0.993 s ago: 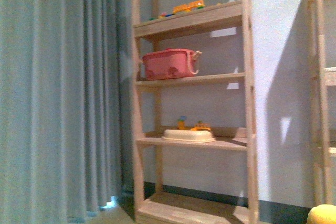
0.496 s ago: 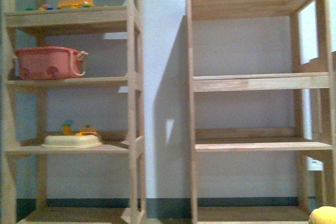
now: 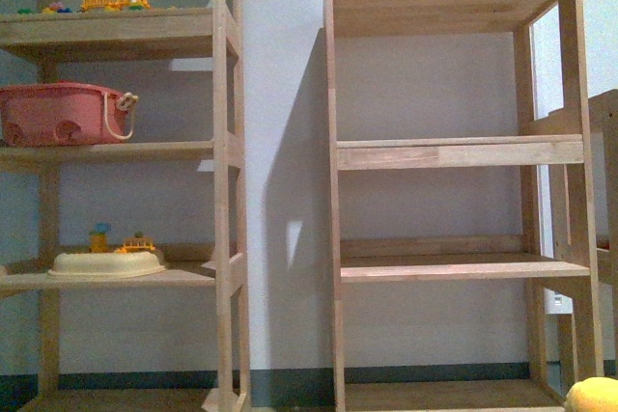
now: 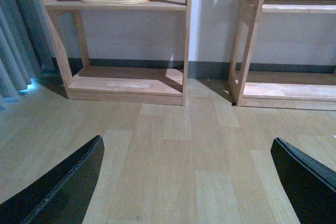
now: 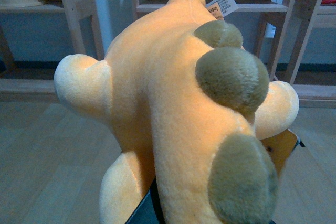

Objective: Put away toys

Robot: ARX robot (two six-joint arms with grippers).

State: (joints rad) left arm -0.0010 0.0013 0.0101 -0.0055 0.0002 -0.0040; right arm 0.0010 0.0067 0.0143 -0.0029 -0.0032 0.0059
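Wooden shelves (image 3: 454, 151) above pale floor (image 4: 184, 156); left fingers (image 4: 63, 187) wide, right fingers (image 5: 149, 211) holding plush (image 5: 173, 103).

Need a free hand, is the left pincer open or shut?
Open: left pincer shows fingers far apart, only floor between.

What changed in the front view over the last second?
The view swung slightly right: the shelf units slid a little further left. The pink basket and cream tray stayed on their shelves; the plush toy stays at the lower right corner.
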